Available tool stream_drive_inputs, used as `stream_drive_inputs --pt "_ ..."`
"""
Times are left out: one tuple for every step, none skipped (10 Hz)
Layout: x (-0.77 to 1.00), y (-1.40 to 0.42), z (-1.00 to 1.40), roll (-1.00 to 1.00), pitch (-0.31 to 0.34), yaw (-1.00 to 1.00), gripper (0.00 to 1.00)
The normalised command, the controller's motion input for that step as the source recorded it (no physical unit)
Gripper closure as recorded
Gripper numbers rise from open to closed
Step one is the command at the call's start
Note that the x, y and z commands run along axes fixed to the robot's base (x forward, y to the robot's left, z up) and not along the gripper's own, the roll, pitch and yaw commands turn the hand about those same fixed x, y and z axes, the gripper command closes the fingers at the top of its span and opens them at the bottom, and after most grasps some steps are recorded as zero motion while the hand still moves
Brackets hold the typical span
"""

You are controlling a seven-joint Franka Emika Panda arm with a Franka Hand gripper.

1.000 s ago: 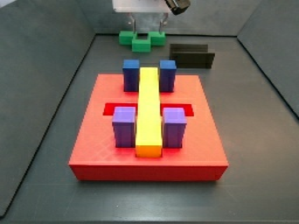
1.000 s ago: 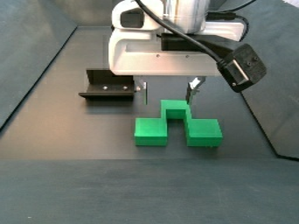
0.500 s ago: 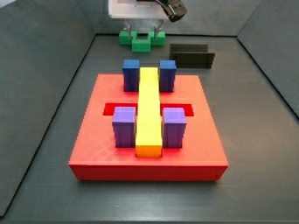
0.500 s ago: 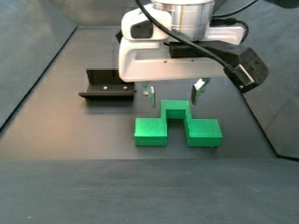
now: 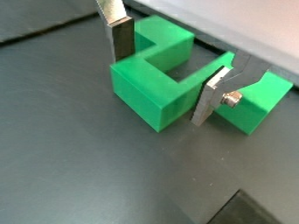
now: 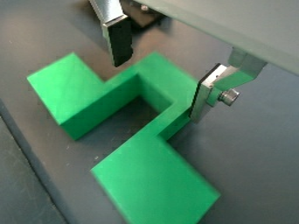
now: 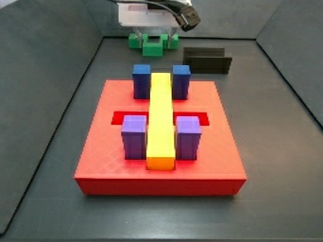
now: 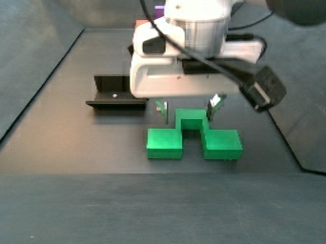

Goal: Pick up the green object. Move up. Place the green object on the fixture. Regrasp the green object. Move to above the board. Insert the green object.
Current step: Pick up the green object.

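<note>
The green object (image 8: 192,141) lies flat on the dark floor at the far end from the board (image 7: 113,161), also seen in a side view (image 7: 153,43). My gripper (image 8: 188,111) is low over it, open, with one silver finger on each side of its jutting centre. In both wrist views the green object (image 5: 158,83) (image 6: 128,131) fills the space under the gripper (image 5: 163,79) (image 6: 162,80), and a small gap shows at each pad. The fixture (image 8: 117,92) (image 7: 209,60) stands beside the green object with nothing on it.
The red board carries two blue blocks (image 7: 161,80), two purple blocks (image 7: 159,135) and a long yellow bar (image 7: 161,118) down its middle. Grey walls (image 7: 76,85) close in the floor on both sides.
The gripper has come down over the green object, so its fingers now reach to either side of the jutting centre. The green object has not moved.
</note>
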Motion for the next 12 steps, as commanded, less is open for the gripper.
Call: stream_drive_inputs --pt "0.07 0.0 -0.27 0.0 -0.011 -0.3 0.0" --pt "0.0 -0.03 -0.17 0.02 -0.019 -0.19 0.0" --pt "-0.06 -0.07 0.0 0.0 -0.027 -0.12 0.0" --pt "0.0 -0.01 0.0 -0.01 -0.026 -0.07 0.0" --pt "0.0 0.0 0.0 -0.05 -0.004 0.0 0.0" --pt "-0.05 0.0 0.02 -0.02 -0.027 0.0 0.0" --pt "-0.08 -0.1 0.0 0.01 -0.031 0.04 0.0" --pt "0.0 -0.01 0.0 0.0 0.0 0.0 0.0" --pt "0.0 0.0 0.0 0.0 0.0 0.0 1.0" --pt "0.0 0.0 0.0 0.0 0.0 0.0 1.0" --pt "0.0 0.0 0.0 0.0 0.0 0.0 1.0" --pt "0.0 0.0 0.0 0.0 0.0 0.0 1.0"
